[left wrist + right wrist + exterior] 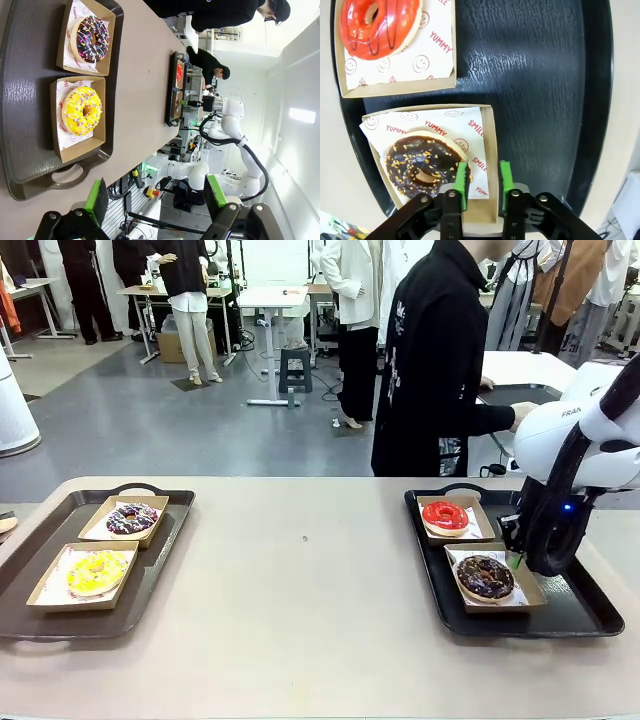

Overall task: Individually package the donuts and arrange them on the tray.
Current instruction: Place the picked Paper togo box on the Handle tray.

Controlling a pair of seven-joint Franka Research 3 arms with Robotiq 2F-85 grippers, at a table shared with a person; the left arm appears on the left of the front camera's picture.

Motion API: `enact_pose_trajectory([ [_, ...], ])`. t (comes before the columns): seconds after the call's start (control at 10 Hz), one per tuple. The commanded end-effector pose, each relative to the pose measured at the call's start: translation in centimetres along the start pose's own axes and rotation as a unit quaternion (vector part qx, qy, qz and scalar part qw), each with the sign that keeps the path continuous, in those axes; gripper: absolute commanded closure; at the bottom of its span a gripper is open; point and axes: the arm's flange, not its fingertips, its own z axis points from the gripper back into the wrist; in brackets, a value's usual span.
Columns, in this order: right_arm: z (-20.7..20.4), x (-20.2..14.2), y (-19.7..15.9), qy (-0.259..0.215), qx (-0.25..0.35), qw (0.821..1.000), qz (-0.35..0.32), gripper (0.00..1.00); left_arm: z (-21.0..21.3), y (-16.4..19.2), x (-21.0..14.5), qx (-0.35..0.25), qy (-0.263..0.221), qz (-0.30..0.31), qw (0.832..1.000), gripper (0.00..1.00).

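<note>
Four ring donuts each sat in a shallow paper-lined cardboard box, two boxes to a tray. On the right tray (580,615), the red-glazed donut (445,516) lay in the far box, at about 11 o'clock from the dark chocolate donut (485,576), which lay in the near box (527,592). On the left tray (30,540), the sprinkled chocolate donut (131,518) sat in the far box, at 1 o'clock from the yellow-glazed donut (97,572) in the near box.

The right gripper (483,182) was low over the right tray at the 3 o'clock side of the dark chocolate donut. In the right wrist view its green pads stood narrowly apart on either side of that box's side wall, one pad beside the donut and one outside the box; whether they pressed the wall could not be told.

The left gripper (156,197) hung with its jaws wide and empty, well apart from the left tray.

A person in black (430,370) stood beyond the table's far edge.
</note>
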Motion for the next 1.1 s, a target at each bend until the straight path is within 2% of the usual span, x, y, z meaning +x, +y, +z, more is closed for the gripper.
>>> enact_pose_trajectory([
  [0.0, 0.2, 0.4, -0.1, -0.005, 0.014, 1.000, 0.007, 0.00, 0.3, -0.2, -0.1, -0.002, 0.001, -0.004, 1.000, 0.00],
  [0.6, 1.2, -0.2, -1.2, -0.018, 0.021, 0.999, 0.032, 0.00, 0.3, -0.2, -0.1, -0.002, 0.001, -0.004, 1.000, 0.00],
  [0.7, 2.3, -0.3, -2.0, -0.005, 0.024, 0.999, 0.038, 0.00, 0.3, -0.2, -0.1, -0.002, 0.001, -0.004, 1.000, 0.00],
  [1.0, 7.8, 0.8, -7.1, -0.014, 0.132, 0.987, 0.089, 0.00, 0.3, -0.2, -0.1, -0.002, 0.001, -0.004, 1.000, 0.00],
])
